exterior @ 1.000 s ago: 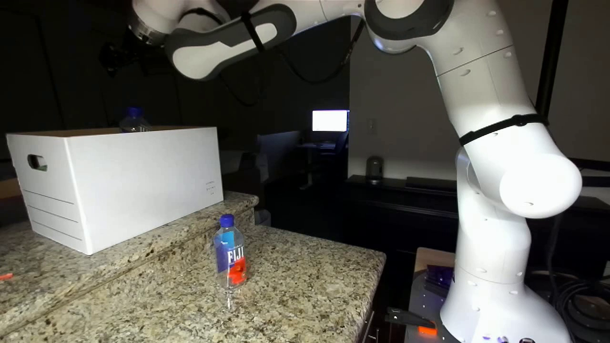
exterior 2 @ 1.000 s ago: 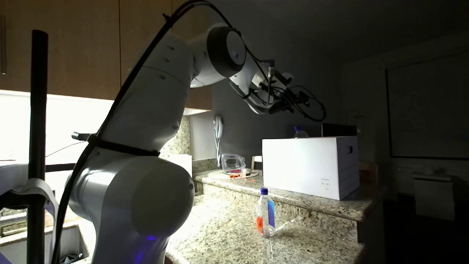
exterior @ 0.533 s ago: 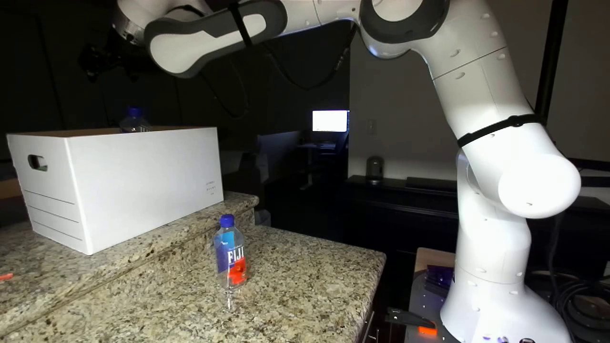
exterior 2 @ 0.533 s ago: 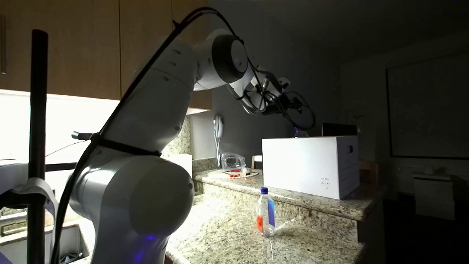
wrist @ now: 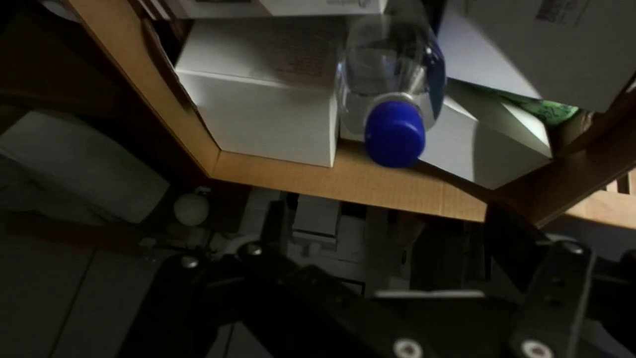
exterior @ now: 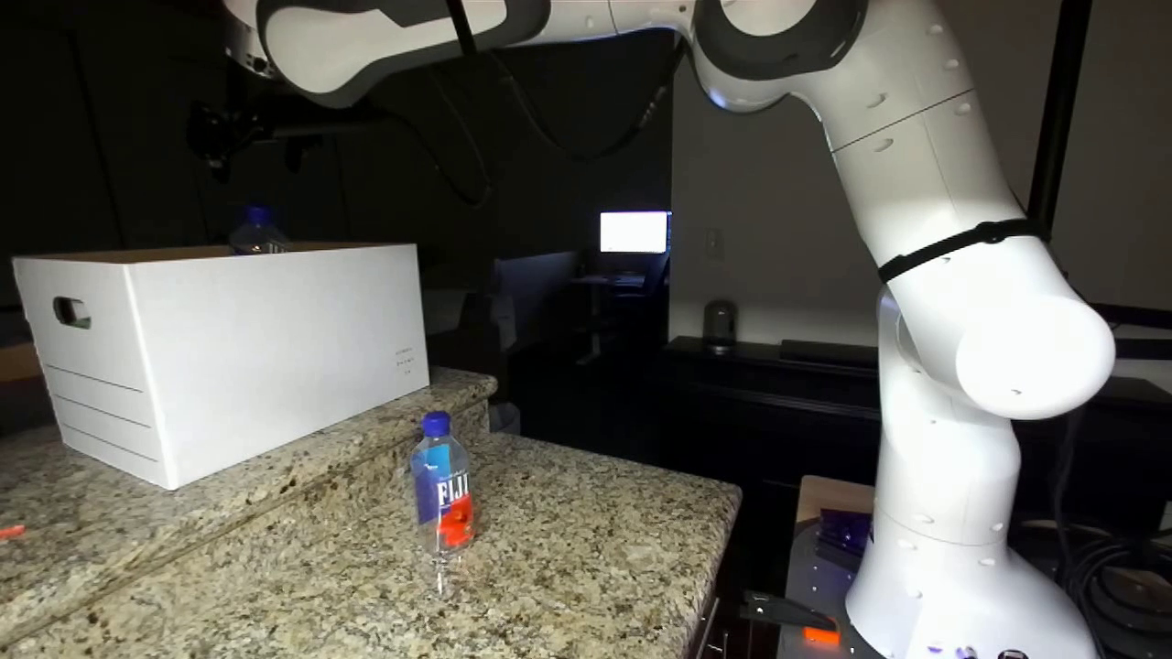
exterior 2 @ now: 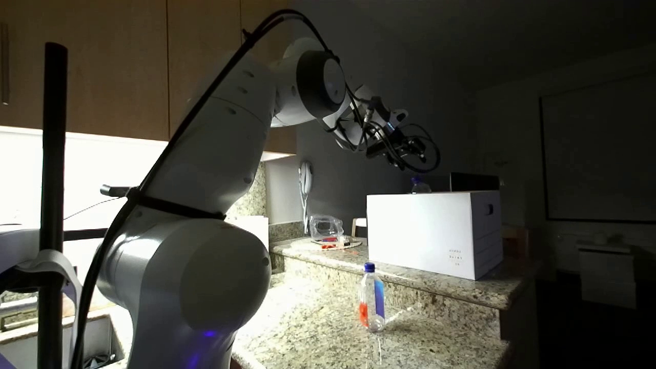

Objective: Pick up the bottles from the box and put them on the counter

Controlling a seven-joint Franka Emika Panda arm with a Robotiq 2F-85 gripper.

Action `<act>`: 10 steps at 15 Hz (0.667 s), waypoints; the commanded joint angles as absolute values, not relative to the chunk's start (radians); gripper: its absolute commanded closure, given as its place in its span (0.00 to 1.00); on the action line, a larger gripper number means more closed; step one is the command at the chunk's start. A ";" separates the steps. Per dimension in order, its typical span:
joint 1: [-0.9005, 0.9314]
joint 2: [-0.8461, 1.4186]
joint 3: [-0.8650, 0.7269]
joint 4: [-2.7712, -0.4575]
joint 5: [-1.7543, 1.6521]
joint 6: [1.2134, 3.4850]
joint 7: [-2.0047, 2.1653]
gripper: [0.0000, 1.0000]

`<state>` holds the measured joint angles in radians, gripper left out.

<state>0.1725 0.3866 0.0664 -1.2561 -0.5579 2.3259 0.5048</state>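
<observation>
While its jaws stand wide apart with nothing between them, the gripper [wrist: 387, 223] hangs higher than the clear plastic bottle [wrist: 390, 74], presumably next to be lifted. Wrist view: the blue cap [wrist: 395, 134] at twelve o'clock from the gap. Walls look thin; expect slick, springy, prone to buckle rather than break. Fill unreadable, so weight uncertain. Best hold, I judge, just below the cap, where the neck should be stiffest. At the cap's nine o'clock a white carton [wrist: 256, 119], at three a second white carton [wrist: 502, 139]; contact can't be told, finger room looks scant, straight lift advised. All sits inside the white cardboard box [exterior: 284, 366], bottle top showing above it. Farther out, at the box's four o'clock in an exterior view, a FIJI bottle [exterior: 443, 487] stands upright on the granite counter [exterior: 586, 549], apparently placed already.
</observation>
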 commanded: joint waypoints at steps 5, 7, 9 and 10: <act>0.151 0.405 0.080 -1.228 -0.517 2.174 0.407 0.00; 0.147 0.413 0.081 -1.232 -0.517 2.201 0.406 0.00; 0.141 0.423 0.085 -1.234 -0.513 2.232 0.402 0.00; 0.140 0.428 0.087 -1.234 -0.512 2.235 0.402 0.00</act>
<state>0.1611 0.4115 0.0692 -1.2481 -0.5505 2.2104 0.4593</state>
